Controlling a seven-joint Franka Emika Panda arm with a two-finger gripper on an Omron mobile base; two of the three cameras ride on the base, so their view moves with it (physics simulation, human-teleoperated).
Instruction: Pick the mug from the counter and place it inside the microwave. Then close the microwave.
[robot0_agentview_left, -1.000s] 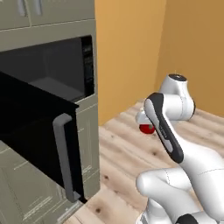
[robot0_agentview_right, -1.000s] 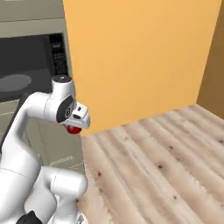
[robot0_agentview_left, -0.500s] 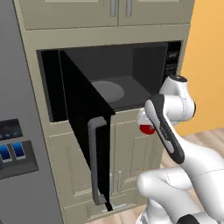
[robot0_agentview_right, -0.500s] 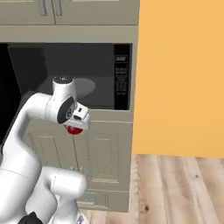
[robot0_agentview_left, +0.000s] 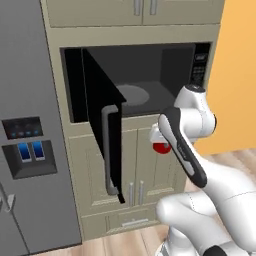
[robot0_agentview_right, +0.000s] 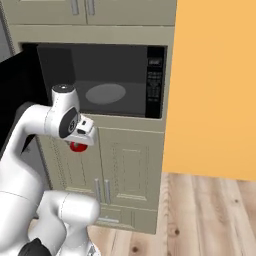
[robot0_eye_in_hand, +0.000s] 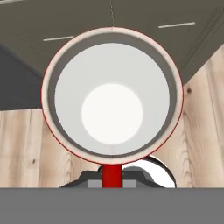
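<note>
1. While the arm stands folded in front of the cabinets, the tool (robot0_agentview_left: 159, 140) is clamped on the mug (robot0_agentview_left: 161, 147), which hangs red beneath the wrist, just below the microwave (robot0_agentview_left: 150, 75) and in front of the cabinet doors (robot0_agentview_left: 145, 160) under it.
2. Seen from the hand camera, the mug (robot0_eye_in_hand: 112, 92) faces mouth-on, its white inside ringed by a red rim and its red handle pointing toward the tool.
3. Above the mug, the microwave's cavity is open, with a round grey turntable (robot0_agentview_right: 105, 93) on its floor and a button panel (robot0_agentview_right: 154, 82) on its right side.
4. Left of the cavity, the microwave's dark door (robot0_agentview_left: 102, 130) stands swung wide, its grey bar handle (robot0_agentview_left: 108, 150) upright.
5. Left of the microwave stands a grey fridge (robot0_agentview_left: 30, 150) with a blue dispenser panel.
6. Right of the microwave is an orange wall (robot0_agentview_right: 215, 85), with wood floor (robot0_agentview_right: 210, 215) below.
</note>
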